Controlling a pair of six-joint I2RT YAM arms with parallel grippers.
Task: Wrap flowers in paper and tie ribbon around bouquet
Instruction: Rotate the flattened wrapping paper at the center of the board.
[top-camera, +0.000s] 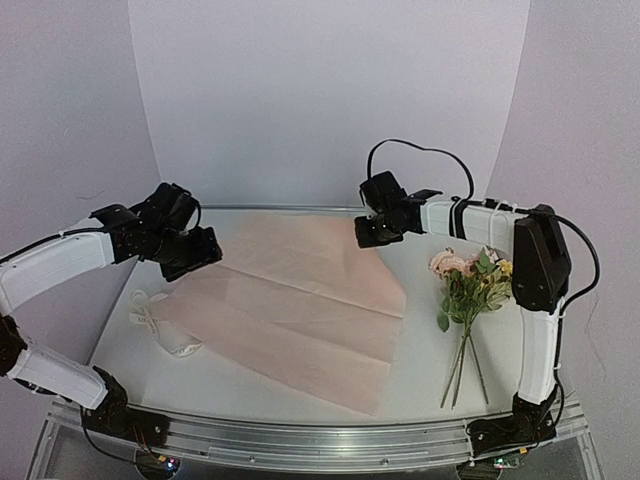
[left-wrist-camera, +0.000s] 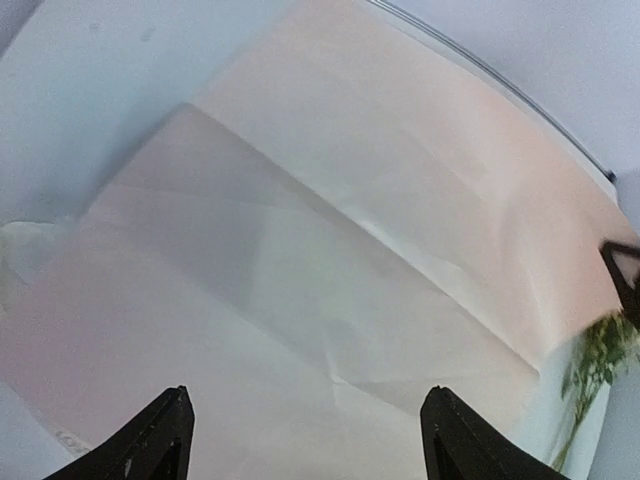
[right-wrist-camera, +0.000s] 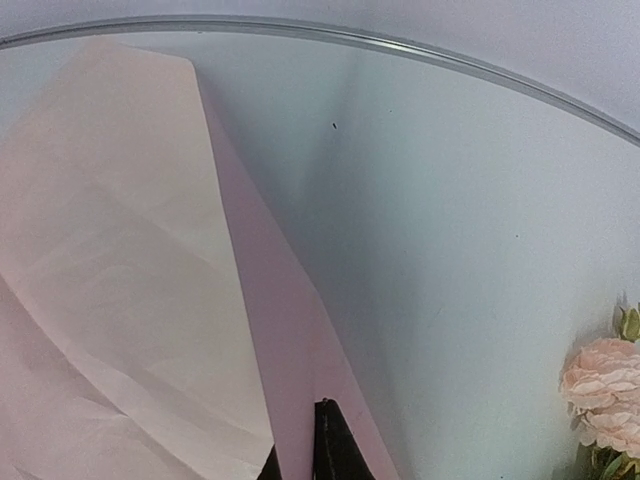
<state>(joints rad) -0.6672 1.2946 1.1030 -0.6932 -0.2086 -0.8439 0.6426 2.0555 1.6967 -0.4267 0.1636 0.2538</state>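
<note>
right pincer (right-wrist-camera: 305, 452) clamped on the paper (top-camera: 300, 300) edge, left pincer (left-wrist-camera: 308, 400) apart above it. spreading step, judged; next likely release, then fetch the flowers (top-camera: 470, 280).

Soft, bright, even light fills the overhead view, leaving only faint shadows and no glare on the table (top-camera: 420, 390). In the left wrist view a broad grey shadow dims the paper (left-wrist-camera: 400, 200) from centre toward 10 o'clock, and the flowers (left-wrist-camera: 595, 365) at 4 o'clock are blurred. In the right wrist view, lens distortion bows the table's rim (right-wrist-camera: 420, 52) at 12 o'clock.
</note>
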